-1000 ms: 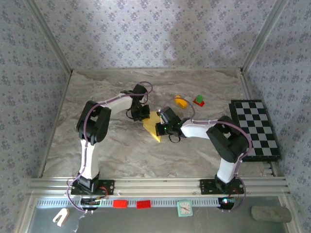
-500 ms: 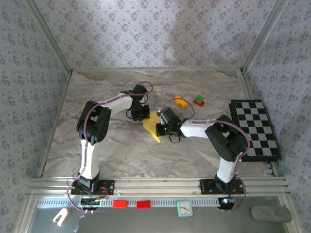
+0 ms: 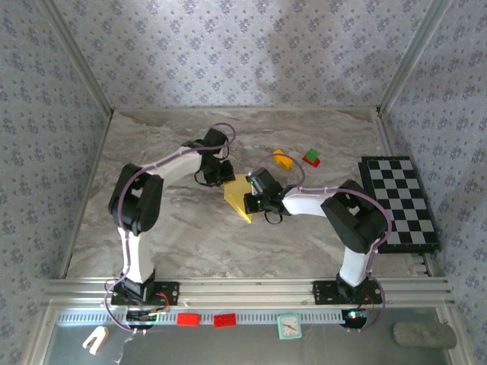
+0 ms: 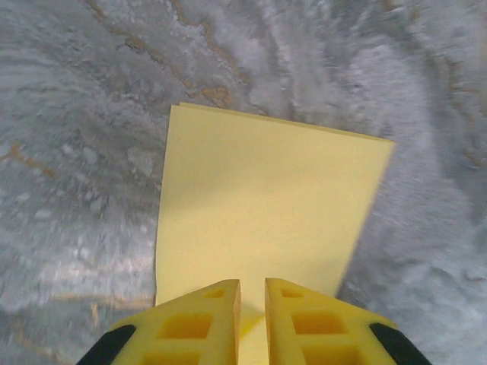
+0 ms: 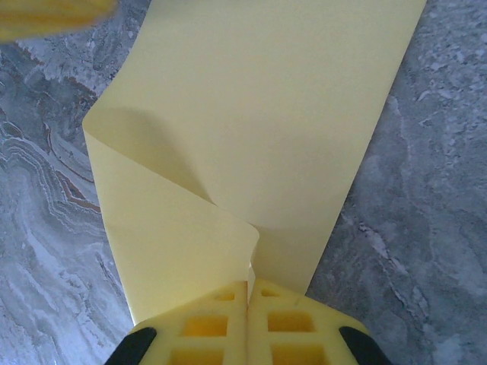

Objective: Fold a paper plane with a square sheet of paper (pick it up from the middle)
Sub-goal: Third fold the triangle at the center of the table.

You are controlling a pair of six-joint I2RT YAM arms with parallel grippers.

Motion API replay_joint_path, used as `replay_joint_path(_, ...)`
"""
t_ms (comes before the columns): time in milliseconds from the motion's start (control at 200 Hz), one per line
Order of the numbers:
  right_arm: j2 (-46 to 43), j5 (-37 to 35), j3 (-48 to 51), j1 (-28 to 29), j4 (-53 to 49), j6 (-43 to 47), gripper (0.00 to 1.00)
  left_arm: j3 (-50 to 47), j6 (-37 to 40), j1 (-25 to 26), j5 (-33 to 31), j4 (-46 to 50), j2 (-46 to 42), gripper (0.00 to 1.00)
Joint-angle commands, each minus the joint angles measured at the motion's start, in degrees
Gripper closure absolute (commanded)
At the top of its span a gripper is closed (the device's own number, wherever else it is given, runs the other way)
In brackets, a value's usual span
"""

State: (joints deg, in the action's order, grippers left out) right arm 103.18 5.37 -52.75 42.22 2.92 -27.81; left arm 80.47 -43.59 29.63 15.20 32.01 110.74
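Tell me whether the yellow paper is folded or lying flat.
Partly folded: the yellow paper has one flap curling up over the rest, not creased flat.

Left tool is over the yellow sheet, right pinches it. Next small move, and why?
Probably open the left tool wider and lift it clear: its jaws stand barely parted over the sheet, while the right tool pinches an edge beside a loose, uncreased flap.

Lab test cell, wallpapered walls (image 3: 228, 53), aluminium rails (image 3: 243, 290)
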Motion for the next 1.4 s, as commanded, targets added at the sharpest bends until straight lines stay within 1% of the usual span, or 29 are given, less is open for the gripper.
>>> replay_joint_path(0,1.4,0.5,-0.5,-0.4,-2.0,0.4,0.95,-5.3,-5.1,-0.5,1.6,-5.7,-6.0,0.82)
replay_joint_path(170,1.6,0.9,-0.7,-0.4,-2.0,0.3,0.95,-15.6,-12.7,0.9,7.3,-16.8,-11.1,0.82)
replay_joint_path(360,1.7,0.9,-0.9,-0.5,-2.2,0.3,0.95,-21.0,-16.7,4.0,8.0,-20.8,-12.0,0.85)
replay_joint_path(525,1.9,0.9,-1.1,-0.5,-2.4,0.3,0.95,-22.3,-18.1,5.0,9.8,-23.8,-9.8,0.86)
replay_joint_path(945,1.9,0.8,-1.1,-0.5,-2.7,0.5,0.92,-22.5,-18.1,5.3,6.9,-21.8,-6.8,0.88)
replay_joint_path(1099,1.9,0.8,-1.1,-0.5,-2.9,0.6,0.91,-23.0,-18.1,5.3,5.2,-20.4,-6.9,0.88)
replay_joint_path(1394,2.0,1.1,-1.3,-0.5,-2.9,0.7,0.87,-23.6,-19.0,5.3,3.9,-19.9,-6.5,0.90)
